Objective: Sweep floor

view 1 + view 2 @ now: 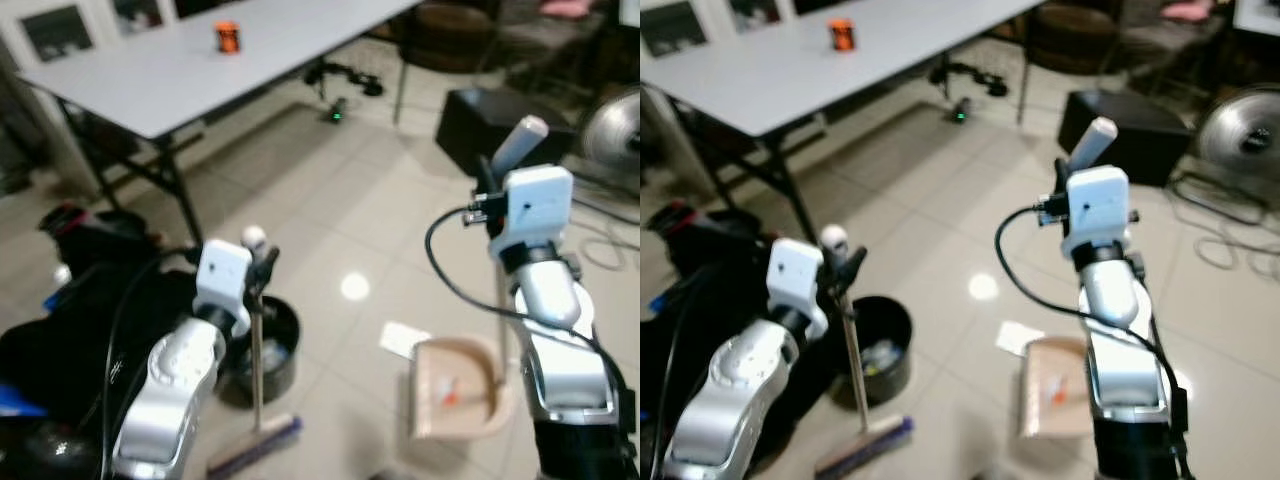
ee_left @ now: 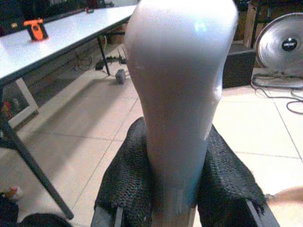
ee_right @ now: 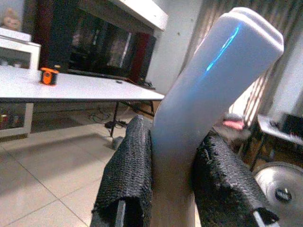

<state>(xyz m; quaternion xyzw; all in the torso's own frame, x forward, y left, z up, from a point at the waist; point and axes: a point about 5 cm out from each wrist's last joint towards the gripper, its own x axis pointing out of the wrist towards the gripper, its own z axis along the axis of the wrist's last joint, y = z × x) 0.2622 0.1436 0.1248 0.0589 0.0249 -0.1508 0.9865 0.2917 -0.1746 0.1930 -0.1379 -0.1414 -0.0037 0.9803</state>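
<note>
My left gripper [image 1: 262, 272] is shut on the thin upright handle of a broom [image 1: 256, 350], just below its white knob [image 1: 253, 237]. The broom's purple-bristled head [image 1: 255, 447] rests on the tiled floor. My right gripper [image 1: 490, 195] is shut on the pale grip [image 1: 520, 142] of a long-handled dustpan, whose beige pan [image 1: 455, 400] sits on the floor with a small orange scrap inside. In the wrist views, black padded fingers [image 2: 125, 184] clamp the white broom knob [image 2: 180, 94], and fingers [image 3: 125, 170] clamp the dustpan grip [image 3: 208, 94].
A black bucket [image 1: 275, 350] stands right behind the broom. A white paper [image 1: 404, 338] lies on the floor by the pan. Black bags [image 1: 60, 340] lie at left. A grey table [image 1: 150, 80] carries an orange object [image 1: 227, 37]. A black box [image 1: 480, 125] and fan [image 1: 612, 130] stand far right.
</note>
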